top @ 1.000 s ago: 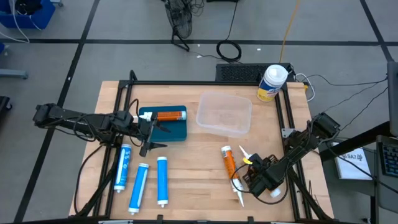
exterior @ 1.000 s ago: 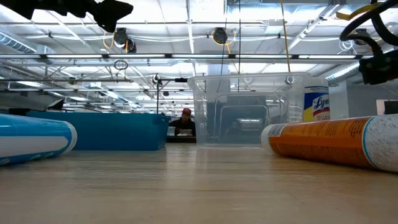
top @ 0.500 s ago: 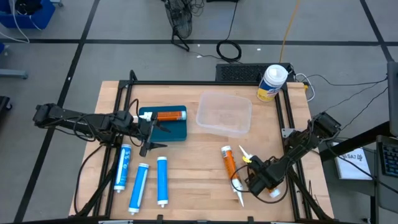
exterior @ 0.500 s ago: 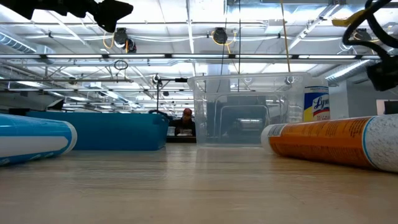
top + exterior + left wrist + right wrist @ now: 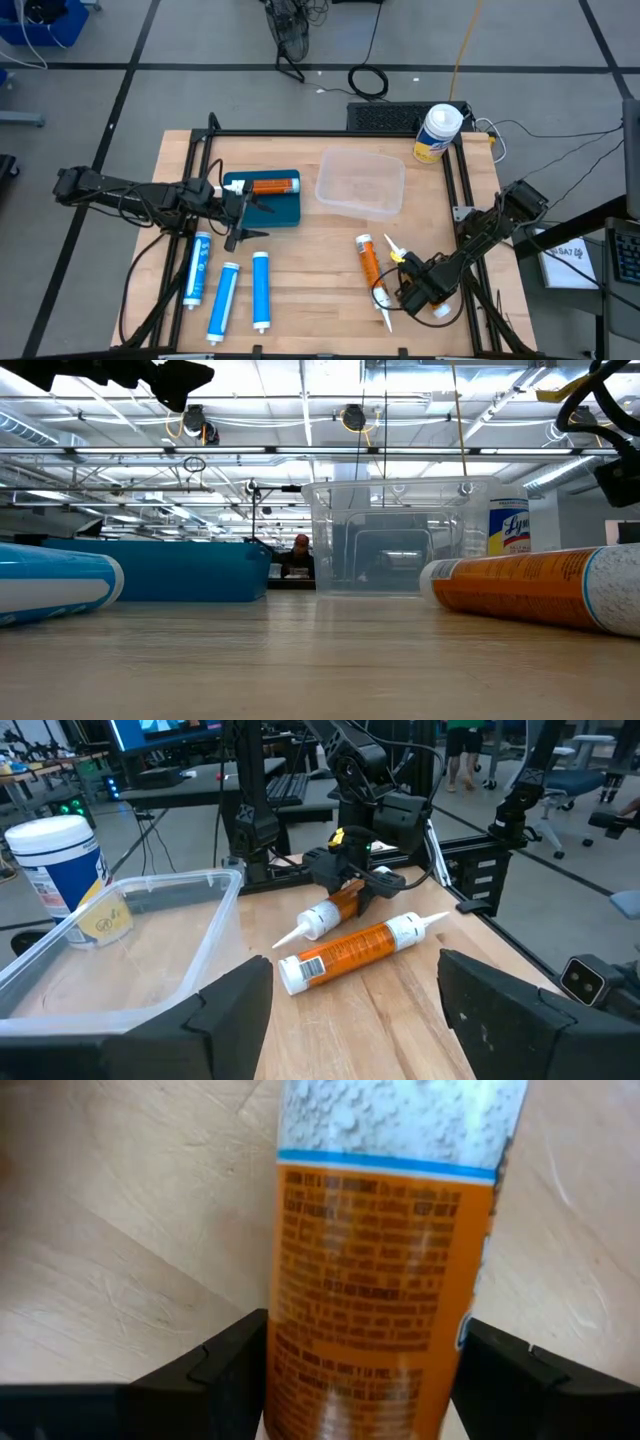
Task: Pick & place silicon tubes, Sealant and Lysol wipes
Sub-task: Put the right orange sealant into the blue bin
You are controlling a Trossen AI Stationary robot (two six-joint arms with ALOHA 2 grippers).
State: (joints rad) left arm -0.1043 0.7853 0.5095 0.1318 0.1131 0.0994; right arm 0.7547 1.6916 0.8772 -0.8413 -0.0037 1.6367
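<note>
Two orange sealant tubes lie near the table's right. One (image 5: 368, 262) rests free on the wood. My right gripper (image 5: 410, 285) is shut on the other (image 5: 338, 906). Three blue silicone tubes (image 5: 223, 298) lie side by side at the near left. A further orange tube (image 5: 270, 185) lies in the blue tray (image 5: 285, 210). My left gripper (image 5: 250, 212) hovers open over that tray, pointing level toward the right. The Lysol wipes (image 5: 438, 132) stand upright at the far right corner. My right gripper pinches the orange tube's body (image 5: 360, 1310) between its two fingers (image 5: 225, 1370), which come from above, point down and lie across the tube. The white nozzle (image 5: 295, 932) points toward the far edge and slants down to the wood. I cannot tell whether the body is off the table.
A clear plastic tub (image 5: 360, 183) stands at the far middle, between the blue tray and the wipes. A black frame (image 5: 455, 190) borders the table. Bare wood lies between the blue tubes and the orange ones.
My right gripper has turned a little at the wrist above the orange tube and shifted slightly toward the near side. The gap between its fingers is unchanged.
</note>
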